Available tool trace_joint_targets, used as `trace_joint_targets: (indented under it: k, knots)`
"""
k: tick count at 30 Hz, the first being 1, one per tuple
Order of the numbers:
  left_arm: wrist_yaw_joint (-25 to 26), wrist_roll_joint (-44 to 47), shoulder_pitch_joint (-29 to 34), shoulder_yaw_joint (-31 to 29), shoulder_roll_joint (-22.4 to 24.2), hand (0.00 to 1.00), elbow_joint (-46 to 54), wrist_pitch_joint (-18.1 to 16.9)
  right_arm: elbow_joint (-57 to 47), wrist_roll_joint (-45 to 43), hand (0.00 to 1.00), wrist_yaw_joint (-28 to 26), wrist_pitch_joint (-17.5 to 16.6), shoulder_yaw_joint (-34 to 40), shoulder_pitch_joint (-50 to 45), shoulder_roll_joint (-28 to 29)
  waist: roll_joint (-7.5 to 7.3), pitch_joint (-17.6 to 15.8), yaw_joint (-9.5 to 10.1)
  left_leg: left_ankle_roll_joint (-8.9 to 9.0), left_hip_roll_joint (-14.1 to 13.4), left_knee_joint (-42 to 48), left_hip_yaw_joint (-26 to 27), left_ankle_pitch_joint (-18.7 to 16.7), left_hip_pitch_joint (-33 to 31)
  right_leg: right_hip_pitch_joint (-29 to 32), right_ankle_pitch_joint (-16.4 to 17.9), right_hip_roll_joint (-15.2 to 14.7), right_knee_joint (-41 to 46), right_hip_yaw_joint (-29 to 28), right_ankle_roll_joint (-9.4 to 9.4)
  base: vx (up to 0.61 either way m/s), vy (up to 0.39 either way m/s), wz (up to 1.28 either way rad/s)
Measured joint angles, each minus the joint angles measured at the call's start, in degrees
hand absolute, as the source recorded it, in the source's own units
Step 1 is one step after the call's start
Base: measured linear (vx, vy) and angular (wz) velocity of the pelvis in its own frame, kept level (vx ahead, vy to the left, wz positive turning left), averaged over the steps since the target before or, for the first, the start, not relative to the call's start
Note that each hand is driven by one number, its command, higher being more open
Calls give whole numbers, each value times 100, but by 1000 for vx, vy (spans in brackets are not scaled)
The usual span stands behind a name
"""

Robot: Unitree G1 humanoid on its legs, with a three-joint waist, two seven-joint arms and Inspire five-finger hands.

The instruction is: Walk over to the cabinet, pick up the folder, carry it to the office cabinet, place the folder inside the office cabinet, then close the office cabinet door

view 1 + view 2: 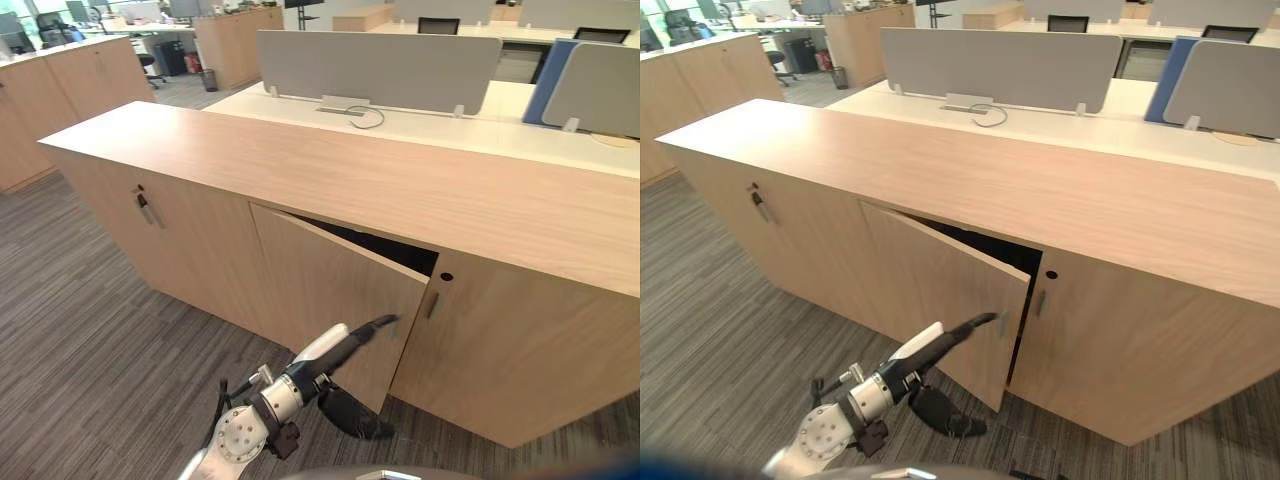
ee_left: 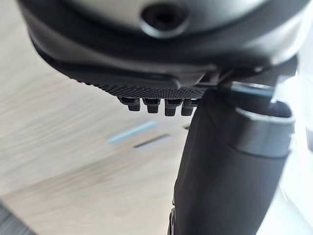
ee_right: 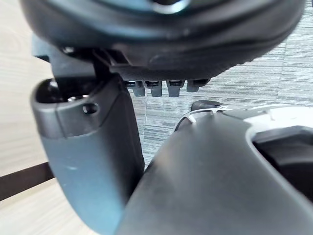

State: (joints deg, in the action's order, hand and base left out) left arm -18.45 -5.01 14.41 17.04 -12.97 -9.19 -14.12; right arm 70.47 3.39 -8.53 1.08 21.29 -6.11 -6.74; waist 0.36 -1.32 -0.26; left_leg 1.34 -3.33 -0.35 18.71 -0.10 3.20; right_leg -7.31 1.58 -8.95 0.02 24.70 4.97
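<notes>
At far left a side cabinet (image 1: 60, 95) is standing on grey carpet (image 1: 80, 330). One long, low office cabinet (image 1: 520, 340) is running across the room, its pale wood surface (image 1: 350, 170) stretching from left to right. Three handles are showing on its front: a left handle (image 1: 146, 208), a middle handle (image 1: 393, 325) and a right handle (image 1: 432, 304). One door (image 1: 330, 290), the middle one, is standing ajar, leaving a dark gap (image 1: 385, 248). Whether the folder is lying inside cannot be made out. The left hand (image 1: 345, 350) is reaching up from below with straight, narrow fingers (image 1: 378, 323), which are touching the door beside the middle handle and holding nothing. The right hand (image 3: 88, 156) is hanging over carpet, looking relaxed and holding nothing. Behind are one white desk (image 1: 300, 100), two grey dividers (image 1: 380, 65) (image 1: 605, 90), one blue panel (image 1: 548, 80) and two black chairs (image 1: 438, 25) (image 1: 600, 34).
</notes>
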Motion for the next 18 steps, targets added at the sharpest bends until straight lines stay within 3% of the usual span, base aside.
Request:
trace_joint_targets:
  k: [3,4,6,7,8,9,10,12,14,18]
  knots:
    - [641,1848,-216,-1637,907,100,-1749,537,23,-150,100,77,1,164,76,-8,110,-192,-10,28,-700,2070,85,-922,-839,75,46,296,29,-221,-91,19,-114,-40]
    - [881,2342,-246,-1978,926,100,-2140,572,9,-199,100,191,11,424,90,69,114,-295,6,103,-877,2673,14,-1012,-1014,-6,51,388,59,-303,-106,59,-83,-43]
    - [969,2953,-214,-2250,884,100,-2795,690,-23,-261,100,426,27,654,85,147,124,-451,80,95,-928,3674,-607,-980,-1289,-136,83,405,131,-566,-155,57,-26,-57]
    - [968,3068,-202,-2304,888,100,-3021,717,-47,-276,100,464,28,746,89,132,119,-455,127,235,-809,3641,-908,-1122,-1348,-131,81,370,150,-670,-150,27,71,-95]
    - [973,3238,-138,-2332,1021,100,-3336,759,-95,-318,100,528,30,930,94,77,257,-423,240,332,-490,3042,-1587,-1249,-1209,30,88,338,251,-952,-127,4,155,-102]
    - [963,3281,-108,-2368,1137,100,-3522,772,-110,-327,100,548,15,1033,119,48,433,-442,273,295,-394,2511,-2006,-1110,-1075,80,68,434,255,-1111,-87,20,205,-102]
    - [954,3299,-160,-2413,1171,100,-3789,802,-105,-336,100,570,11,1224,182,69,442,-459,260,222,-387,2310,-2047,-1201,-945,89,45,464,219,-1225,-42,42,170,-69]
    - [969,3294,-149,-2812,1209,100,-4070,798,-165,-344,100,605,22,1517,230,290,250,-422,202,185,-353,2003,-1705,-1126,-733,67,-67,348,66,-1418,31,41,105,-54]
    - [1012,3161,-109,-3059,1268,100,-4246,801,-323,-362,100,669,27,1584,135,433,169,-367,202,159,-330,1764,-1453,-1096,-472,33,-100,289,10,-1619,53,35,65,-54]
    - [1160,2736,-39,-3244,1341,100,-4354,789,-442,-606,100,717,7,1568,17,525,115,-199,168,144,-182,913,-1173,-753,-28,55,-129,166,-91,-1808,85,34,18,-32]
